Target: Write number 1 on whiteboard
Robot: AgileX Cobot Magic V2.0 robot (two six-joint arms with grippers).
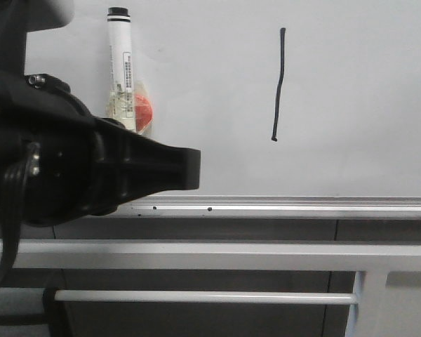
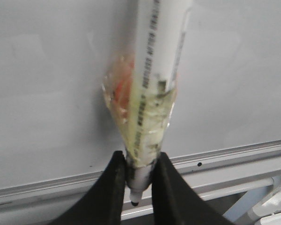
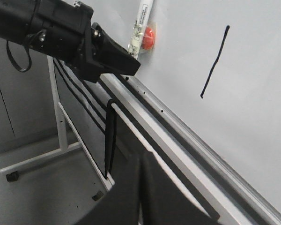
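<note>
Two black fingers of the left gripper clamp the marker near its tip (red magnet taped to its side), barrel lying against the whiteboard. Beyond it, well off to the gripper's right, stands the number 1. The right gripper looks closed, empty.

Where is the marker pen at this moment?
In the front view, the marker pen stands upright against the whiteboard, upper left, well to the left of the number 1. The left gripper is shut on its lower end.
</note>
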